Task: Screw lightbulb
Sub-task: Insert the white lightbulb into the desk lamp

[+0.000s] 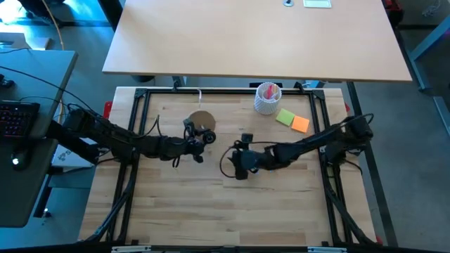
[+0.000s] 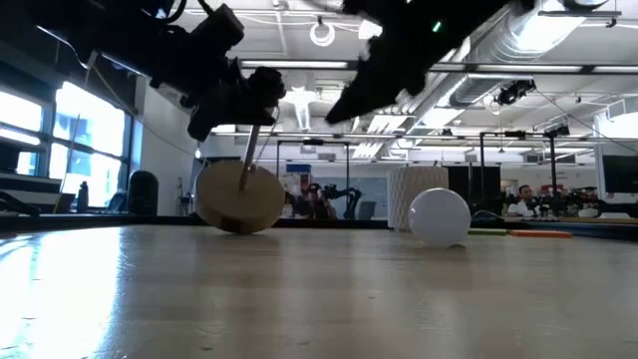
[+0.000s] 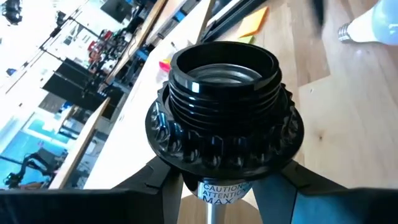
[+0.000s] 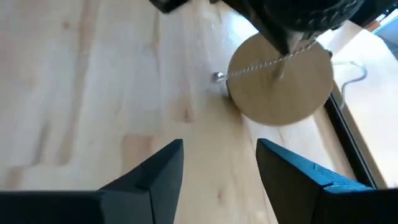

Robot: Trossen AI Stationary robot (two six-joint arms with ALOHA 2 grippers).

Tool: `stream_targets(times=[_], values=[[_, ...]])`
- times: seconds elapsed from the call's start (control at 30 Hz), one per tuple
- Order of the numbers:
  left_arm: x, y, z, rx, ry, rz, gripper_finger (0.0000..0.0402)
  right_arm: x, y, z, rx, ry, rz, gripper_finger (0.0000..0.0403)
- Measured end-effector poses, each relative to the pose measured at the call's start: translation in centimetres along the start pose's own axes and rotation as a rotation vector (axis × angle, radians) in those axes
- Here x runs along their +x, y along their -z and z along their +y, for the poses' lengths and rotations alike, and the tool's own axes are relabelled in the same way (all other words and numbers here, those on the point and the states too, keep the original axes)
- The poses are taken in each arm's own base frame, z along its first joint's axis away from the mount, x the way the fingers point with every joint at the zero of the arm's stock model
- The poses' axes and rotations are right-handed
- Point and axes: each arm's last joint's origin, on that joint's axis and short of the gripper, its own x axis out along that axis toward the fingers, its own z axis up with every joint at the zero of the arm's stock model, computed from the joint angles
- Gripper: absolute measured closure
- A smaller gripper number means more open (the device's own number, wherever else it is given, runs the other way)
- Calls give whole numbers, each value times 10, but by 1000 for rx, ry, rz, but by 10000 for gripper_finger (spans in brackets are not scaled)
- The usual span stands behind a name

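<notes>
The lightbulb (image 2: 440,216), white with a silvery screw base (image 3: 344,32), lies on its side on the table, free of both grippers. The stand is tipped over, with a round wooden base (image 1: 202,119) and a black threaded socket (image 3: 225,93), and my left gripper (image 3: 224,190) is shut on it. My right gripper (image 4: 219,165) hovers open above the table near the middle, pointing toward the wooden base (image 4: 280,81), with nothing between its fingers. In the high view the bulb is hidden. My left gripper pinches the stand just under the socket's ribbed collar (image 3: 214,186), one finger on either side. The fingers come nearly level from the table's left. The stand leans over, its socket mouth facing away from the gripper. The rim of its wooden base (image 2: 235,225) rests on the table.
A white lattice cup (image 1: 267,98) with pink contents stands at the far right, with green (image 1: 285,117) and orange (image 1: 300,124) sticky notes beside it. A pull chain (image 4: 261,65) hangs across the wooden base. Bare wood lies along the table's near side.
</notes>
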Motion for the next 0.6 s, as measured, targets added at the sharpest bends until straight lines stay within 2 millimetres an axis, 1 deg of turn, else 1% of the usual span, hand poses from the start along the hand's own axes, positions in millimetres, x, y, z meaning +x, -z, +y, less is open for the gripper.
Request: stream_targets(times=[0.07,0.13,0.27,0.33,0.43,0.5,0.6], values=[[2,1,0,-11,5,3,259,-18,-5,3,48,-27,-17,203],[4,2,-1,-22,27,-7,259,-32,-6,8,108,-75,-9,203],[8,3,-5,-52,66,-20,260,-45,3,18,264,-174,94,204],[10,4,-7,-61,76,-19,260,-44,7,24,330,-207,140,204],[12,5,-11,-84,86,-22,260,-35,13,30,330,-243,186,203],[13,5,-12,-99,88,-30,257,-26,15,24,329,-248,209,200],[15,6,-17,-99,118,-38,252,-11,23,8,324,-250,276,184]])
